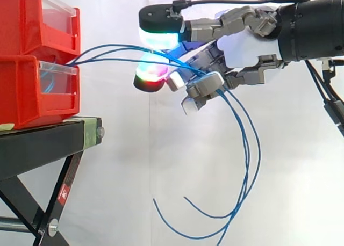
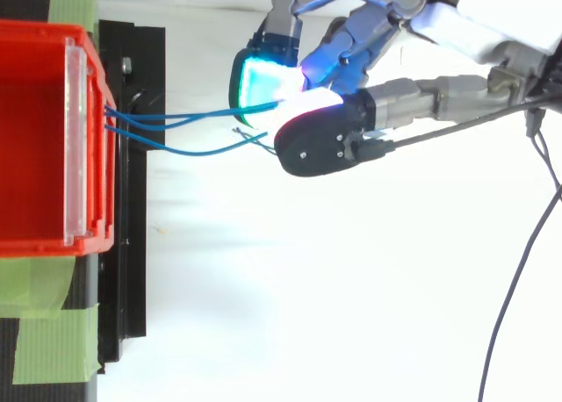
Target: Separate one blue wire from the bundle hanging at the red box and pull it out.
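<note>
robot hand (image 1: 244,50): fingers curled round the blue wires (image 1: 107,52), glowing pads slightly apart.
blue wires: from lower red box (image 1: 32,93) rightward into robot hand, ends hanging below it.
lower red box: far left, on black bench (image 1: 43,141).

Hand (image 1: 244,48): you see a white palm with grey, blocky finger links.
Fingertips (image 1: 159,37): your thick pads have black backs; one glows cyan, another mixes green, red and magenta.
Wrist (image 1: 309,28): a black, ribbed cylinder.
</note>
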Controlling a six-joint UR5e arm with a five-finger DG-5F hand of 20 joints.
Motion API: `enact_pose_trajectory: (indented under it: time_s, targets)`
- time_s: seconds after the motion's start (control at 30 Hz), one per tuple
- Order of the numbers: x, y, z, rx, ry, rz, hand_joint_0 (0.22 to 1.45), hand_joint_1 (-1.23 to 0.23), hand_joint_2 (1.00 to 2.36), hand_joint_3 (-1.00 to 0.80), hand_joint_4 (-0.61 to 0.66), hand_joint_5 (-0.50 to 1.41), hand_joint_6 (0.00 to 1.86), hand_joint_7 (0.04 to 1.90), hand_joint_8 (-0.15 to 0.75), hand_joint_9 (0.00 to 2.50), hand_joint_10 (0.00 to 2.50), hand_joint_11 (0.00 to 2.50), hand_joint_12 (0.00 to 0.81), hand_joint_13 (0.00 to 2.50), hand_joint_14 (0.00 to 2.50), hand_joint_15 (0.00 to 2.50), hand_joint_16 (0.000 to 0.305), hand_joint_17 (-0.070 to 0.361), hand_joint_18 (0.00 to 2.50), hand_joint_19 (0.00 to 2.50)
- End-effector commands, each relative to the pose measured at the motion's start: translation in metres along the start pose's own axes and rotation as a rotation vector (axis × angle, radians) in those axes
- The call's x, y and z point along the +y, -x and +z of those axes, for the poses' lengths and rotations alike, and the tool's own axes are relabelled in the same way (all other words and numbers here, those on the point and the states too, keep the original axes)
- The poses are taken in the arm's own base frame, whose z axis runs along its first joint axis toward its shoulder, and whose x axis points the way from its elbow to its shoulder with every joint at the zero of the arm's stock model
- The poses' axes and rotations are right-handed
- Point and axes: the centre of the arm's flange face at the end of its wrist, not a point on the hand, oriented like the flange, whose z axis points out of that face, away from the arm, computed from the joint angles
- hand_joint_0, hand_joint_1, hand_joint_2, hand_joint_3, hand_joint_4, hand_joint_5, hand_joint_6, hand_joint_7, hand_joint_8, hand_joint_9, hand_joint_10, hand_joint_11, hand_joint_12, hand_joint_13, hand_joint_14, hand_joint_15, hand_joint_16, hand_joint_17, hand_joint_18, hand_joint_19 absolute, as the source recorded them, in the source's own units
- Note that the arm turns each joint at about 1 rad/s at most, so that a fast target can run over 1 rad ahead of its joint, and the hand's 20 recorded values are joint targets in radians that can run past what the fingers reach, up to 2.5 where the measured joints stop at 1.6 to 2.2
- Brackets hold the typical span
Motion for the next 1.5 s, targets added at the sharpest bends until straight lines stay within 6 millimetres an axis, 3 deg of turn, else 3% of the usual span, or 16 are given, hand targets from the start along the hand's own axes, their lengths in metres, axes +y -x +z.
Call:
enact_pose_trajectory:
  time_s: [0.0, 0.23, 0.6, 0.8, 1.07, 1.2, 1.47]
  targets:
    - [0.0002, 0.0001, 0.0001, -0.002, 0.0, 0.0, 0.6, -0.51, 1.0, -0.46, 0.22, -0.21, 0.86, 1.1, 0.382, 1.07, 0.02, 1.14, 0.322, 1.36, 0.29, 1.61, 0.052, 0.117, 0.79, 0.87]
    - [-0.0001, -0.0008, -0.0003, 0.0, -0.001, -0.005, 0.63, -0.59, 1.02, -0.27, 0.2, -0.2, 0.9, 1.13, 0.399, 1.11, 0.02, 1.16, 0.317, 1.4, 0.24, 1.66, 0.051, 0.116, 0.81, 0.85]
    - [0.0014, -0.0009, 0.0007, -0.001, 0.007, -0.001, 0.64, -0.73, 1.03, -0.15, 0.11, -0.21, 0.91, 1.11, 0.394, 1.11, 0.02, 1.18, 0.326, 1.41, 0.23, 1.68, 0.05, 0.114, 0.83, 0.85]
    - [0.001, 0.0, 0.0008, -0.003, 0.007, -0.001, 0.68, -0.84, 1.03, -0.04, 0.01, -0.21, 0.92, 1.31, 0.381, 1.15, 0.02, 1.21, 0.312, 1.42, 0.22, 1.72, 0.049, 0.11, 0.83, 0.85]
    - [0.0001, 0.0, 0.0004, -0.003, 0.004, -0.002, 0.71, -0.86, 1.03, -0.18, 0.1, -0.23, 0.92, 1.22, 0.346, 1.05, 0.02, 1.17, 0.315, 1.37, 0.2, 1.74, 0.05, 0.112, 0.79, 0.83]
    - [0.0006, -0.0009, 0.0004, -0.002, 0.006, -0.002, 0.65, -0.8, 1.01, -0.4, 0.15, -0.23, 0.92, 1.13, 0.356, 1.04, 0.02, 1.16, 0.322, 1.36, 0.2, 1.72, 0.05, 0.112, 0.78, 0.84]
    - [0.0014, -0.0007, 0.0007, -0.003, 0.007, -0.001, 0.62, -0.74, 1.01, -0.41, 0.18, -0.23, 0.91, 1.11, 0.372, 1.06, 0.02, 1.16, 0.322, 1.37, 0.24, 1.67, 0.051, 0.114, 0.78, 0.84]
